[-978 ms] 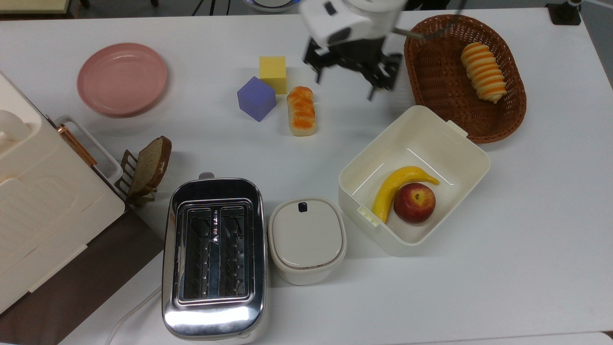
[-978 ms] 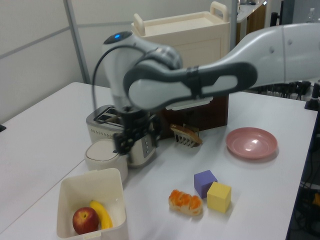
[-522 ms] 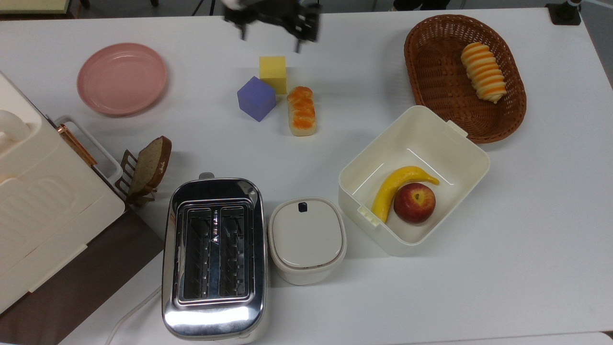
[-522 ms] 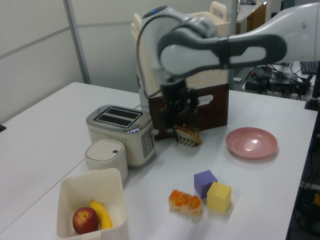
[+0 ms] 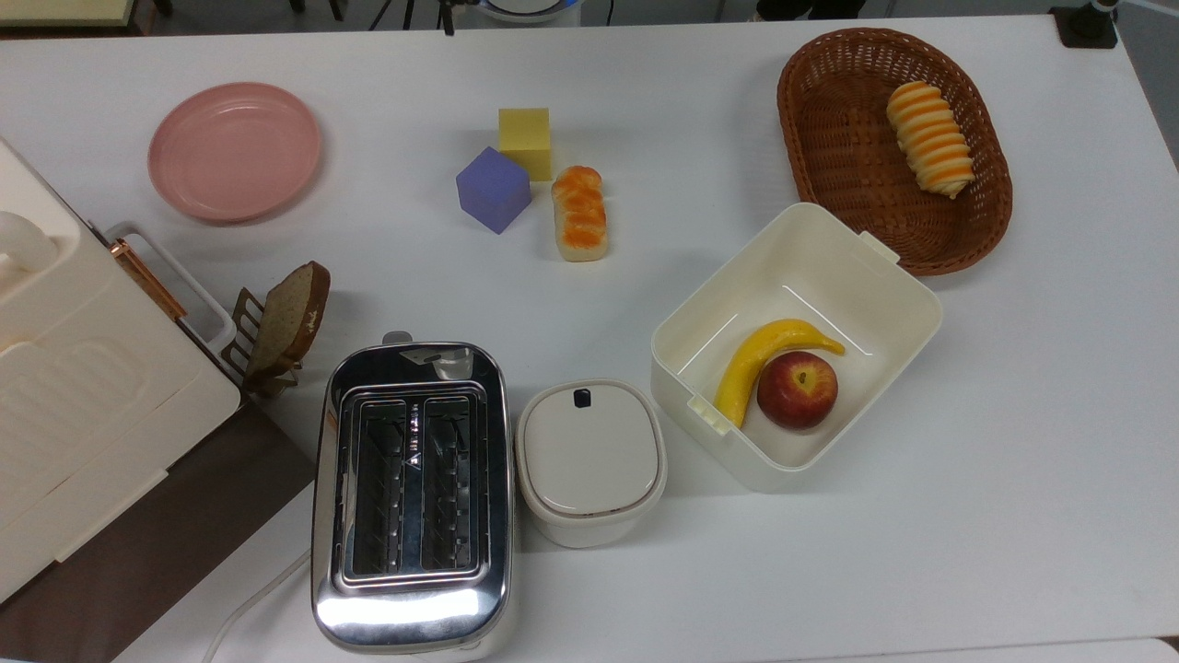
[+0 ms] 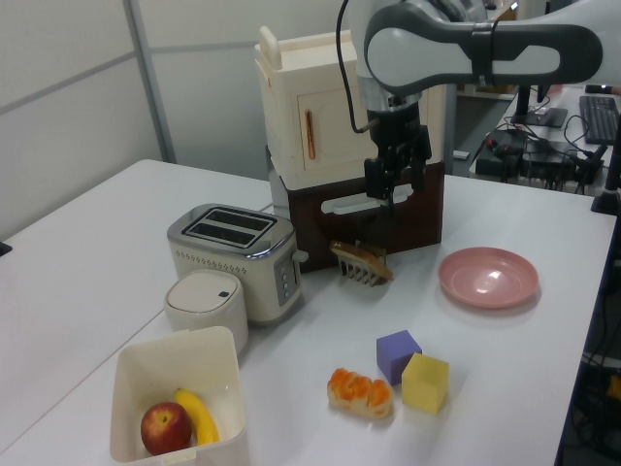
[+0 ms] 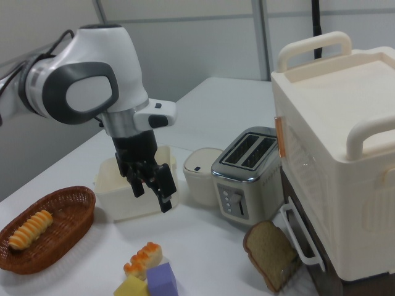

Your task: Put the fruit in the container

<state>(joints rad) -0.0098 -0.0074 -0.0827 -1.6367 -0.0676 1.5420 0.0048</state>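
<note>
Tool [image 7: 150, 185] risen, swung away from tub [image 5: 857, 276] — fingers apart, empty; banana [image 5: 757, 362] unmoved inside beside apple [image 5: 798, 389].

No readable text, labels, brands, numbers or signs anywhere.

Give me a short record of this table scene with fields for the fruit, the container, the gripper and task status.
fruit: banana, lying inside the tub beside an apple
container: cream-white tub, open top, next to the wicker basket
gripper: gripper, raised off the table, fingers open, holding nothing
other items: toaster, lidded pot, pink plate
task status: banana appears to be in the tub
</note>
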